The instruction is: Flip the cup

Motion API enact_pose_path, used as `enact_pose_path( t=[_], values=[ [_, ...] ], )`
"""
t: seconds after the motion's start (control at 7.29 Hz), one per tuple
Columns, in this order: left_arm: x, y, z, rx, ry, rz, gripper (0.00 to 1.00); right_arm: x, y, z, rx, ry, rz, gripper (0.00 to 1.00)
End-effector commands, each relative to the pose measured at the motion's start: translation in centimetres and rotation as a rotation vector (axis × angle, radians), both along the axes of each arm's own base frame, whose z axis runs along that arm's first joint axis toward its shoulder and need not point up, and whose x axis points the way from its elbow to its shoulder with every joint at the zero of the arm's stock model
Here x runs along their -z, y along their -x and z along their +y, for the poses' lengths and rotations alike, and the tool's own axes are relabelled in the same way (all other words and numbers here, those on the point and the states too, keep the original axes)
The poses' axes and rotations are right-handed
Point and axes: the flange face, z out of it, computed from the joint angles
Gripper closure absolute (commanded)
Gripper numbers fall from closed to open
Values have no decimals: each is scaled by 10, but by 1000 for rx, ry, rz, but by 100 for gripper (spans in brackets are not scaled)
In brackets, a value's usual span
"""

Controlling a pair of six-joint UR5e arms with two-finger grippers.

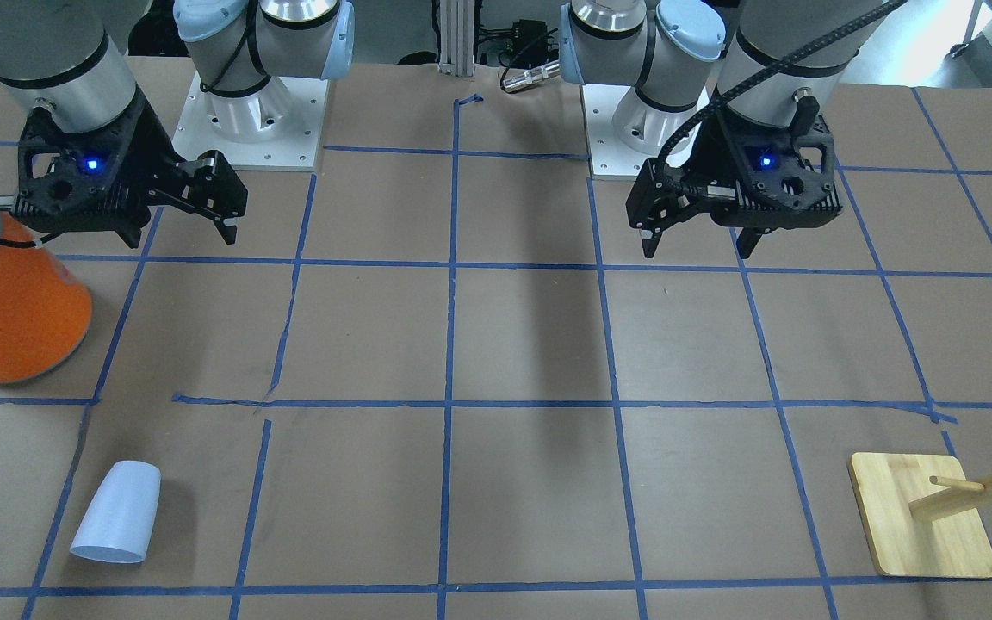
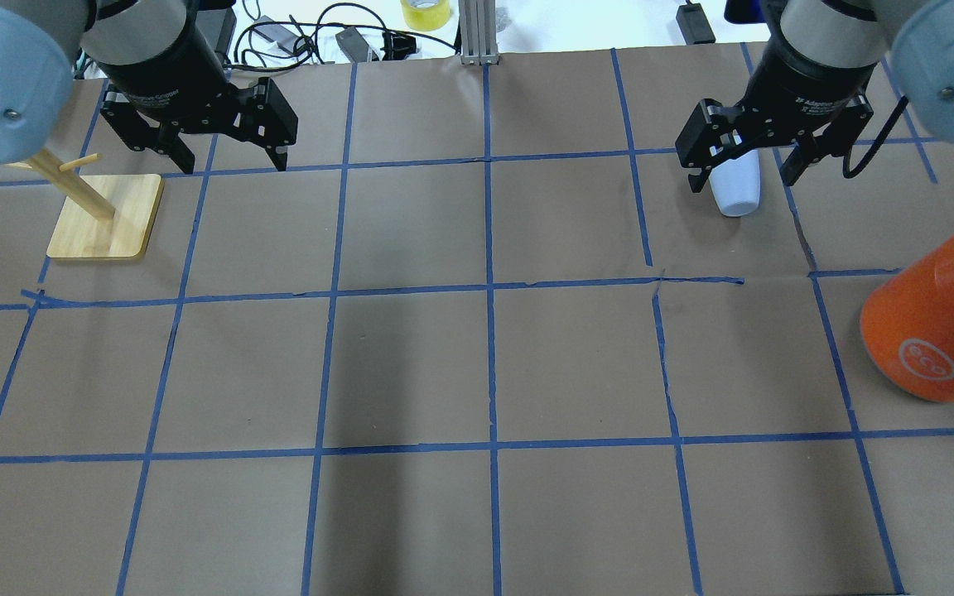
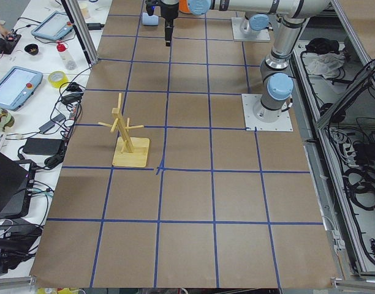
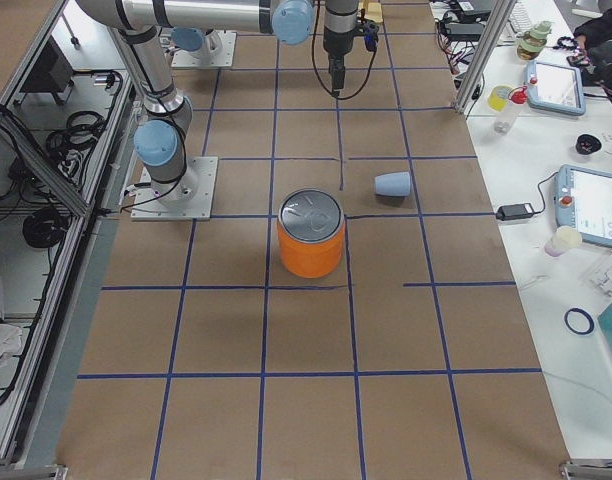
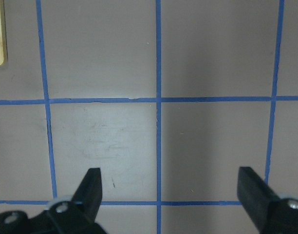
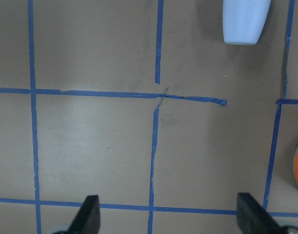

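Lying on its side, as best the side view shows, the cup [image 1: 117, 512] rests on the paper-covered table [image 1: 530, 344] on the robot's right, at the far side, beyond the orange can [image 1: 14, 310]. It looks like light, thin, smooth plastic, liable to roll or skid when nudged. A gentle pinch across the tapered wall near the middle seems the safest hold. The right gripper [image 6: 171, 214] and the left gripper [image 5: 171, 195] both hang high with jaws spread wide, holding nothing. The right wrist view cuts off the cup's upper part, and from overhead the right gripper covers some of it. No view shows the mouth clearly.
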Motion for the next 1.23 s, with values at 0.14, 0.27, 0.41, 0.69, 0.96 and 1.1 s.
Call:
enact_pose_path(
  t=[0.14,0.27,0.41,0.69,0.96,1.1],
  values=[
    [-1,0,0,0,1,2,0,4,0,1,0,-9,-2,0],
    [-1,0,0,0,1,2,0,4,0,1,0,-9,0,0],
    [-1,0,0,0,1,2,0,4,0,1,0,-8,-2,0],
    [-1,0,0,0,1,2,0,1,0,0,-6,-1,-3,0],
    [-1,0,0,0,1,2,0,3,0,-2,-2,10,4,0],
    [-1,0,0,-1,1,2,0,5,1,-3,3,7,5,0]
  ],
)
